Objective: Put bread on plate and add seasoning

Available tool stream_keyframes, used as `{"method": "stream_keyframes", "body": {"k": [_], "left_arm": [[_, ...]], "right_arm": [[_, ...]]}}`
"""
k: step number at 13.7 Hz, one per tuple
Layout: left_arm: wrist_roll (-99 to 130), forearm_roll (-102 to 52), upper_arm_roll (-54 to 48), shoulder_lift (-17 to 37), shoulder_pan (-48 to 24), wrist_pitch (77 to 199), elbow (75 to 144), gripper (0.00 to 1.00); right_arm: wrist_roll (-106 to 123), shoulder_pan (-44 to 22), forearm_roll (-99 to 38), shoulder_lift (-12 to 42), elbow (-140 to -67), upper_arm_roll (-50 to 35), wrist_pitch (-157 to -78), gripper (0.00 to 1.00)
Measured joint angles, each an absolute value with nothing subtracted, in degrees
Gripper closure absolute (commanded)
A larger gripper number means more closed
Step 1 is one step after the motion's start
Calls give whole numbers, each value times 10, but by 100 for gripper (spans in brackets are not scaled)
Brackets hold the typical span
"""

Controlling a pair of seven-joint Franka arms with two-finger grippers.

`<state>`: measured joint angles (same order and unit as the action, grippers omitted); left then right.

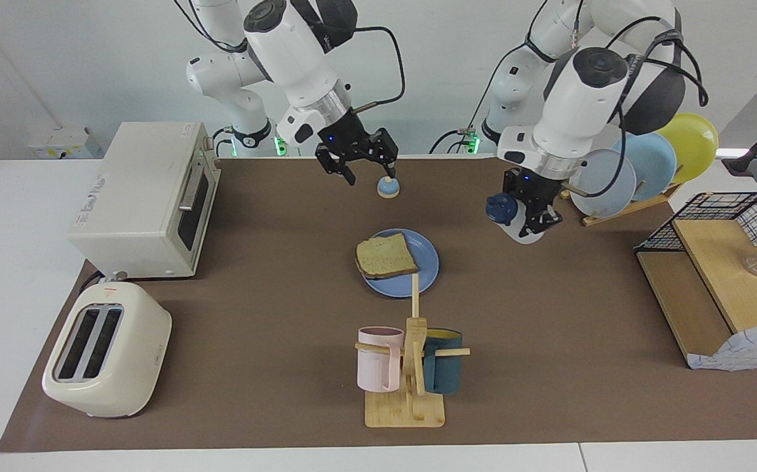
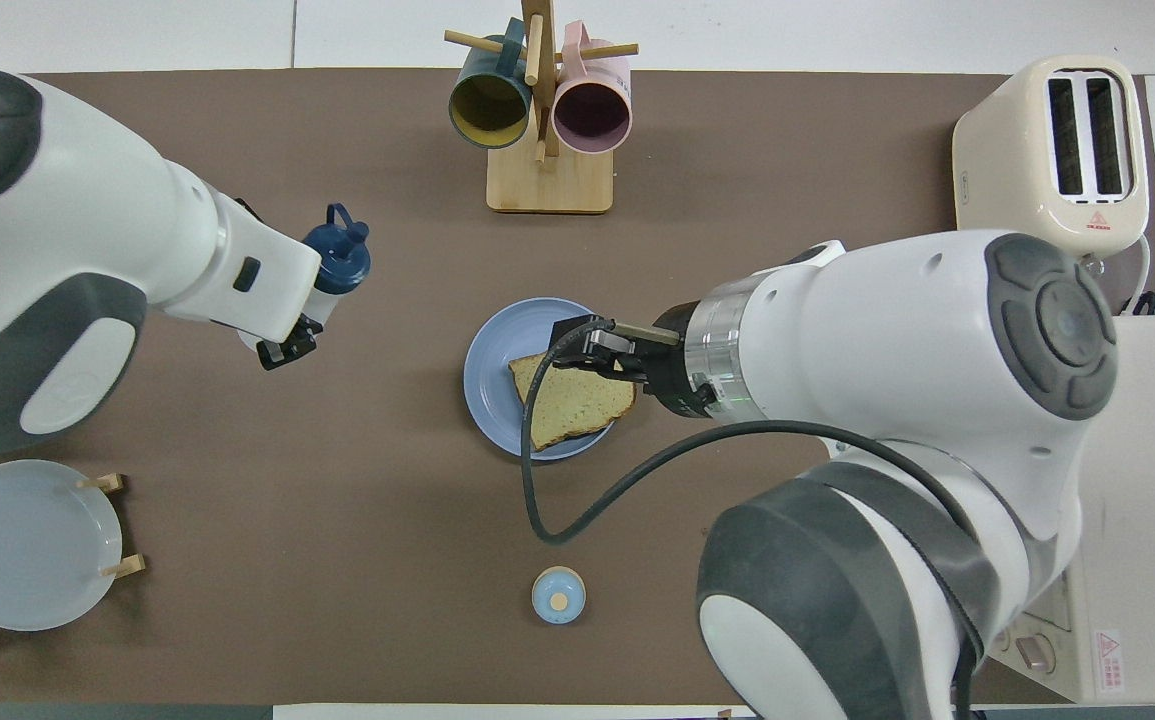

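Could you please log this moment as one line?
bread: on plate | left gripper: shut on seasoning bottle | right gripper: open, raised

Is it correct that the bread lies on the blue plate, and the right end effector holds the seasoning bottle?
Not quite: the left end effector holds the seasoning bottle, as the facing view shows. The bread does lie on the blue plate.

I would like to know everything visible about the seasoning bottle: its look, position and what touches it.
The seasoning bottle is small, of translucent white plastic as it looks, with a dark navy cap that has a loop on top. The cap is on. The left hand is shut on its body and holds it tilted, cap toward the plate, above the brown mat between the plate and the upright plates in the rack. Nothing else touches it; whether it holds anything inside cannot be told.
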<state>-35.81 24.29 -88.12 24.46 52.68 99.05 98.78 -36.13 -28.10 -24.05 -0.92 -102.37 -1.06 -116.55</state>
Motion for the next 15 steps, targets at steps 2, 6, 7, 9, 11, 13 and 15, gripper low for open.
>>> {"method": "stream_keyframes", "body": {"k": [2, 6, 7, 9, 11, 13, 15], "left_arm": [[-346, 243, -913, 244, 527, 990, 1022, 100], [-326, 243, -942, 242, 527, 990, 1048, 100], [-326, 243, -942, 242, 527, 990, 1048, 100], [-326, 243, -942, 242, 529, 990, 1048, 100], [-326, 243, -942, 242, 530, 991, 1048, 100], [-329, 239, -942, 243, 530, 992, 1048, 100], [-338, 226, -942, 244, 530, 992, 1048, 100]], "right_arm": [[-411, -284, -245, -10, -994, -16, -1152, 32], [-449, -307, -248, -9, -984, -21, -1166, 40], [-453, -307, -248, -8, -984, -22, -1174, 48], [-472, -314, -250, -6, -984, -22, -1198, 55], [-485, -324, -251, -1, -984, -23, -1222, 55], [-488, -327, -251, 8, -984, -23, -1245, 56], [-488, -329, -252, 18, -984, -23, -1264, 57]]}}
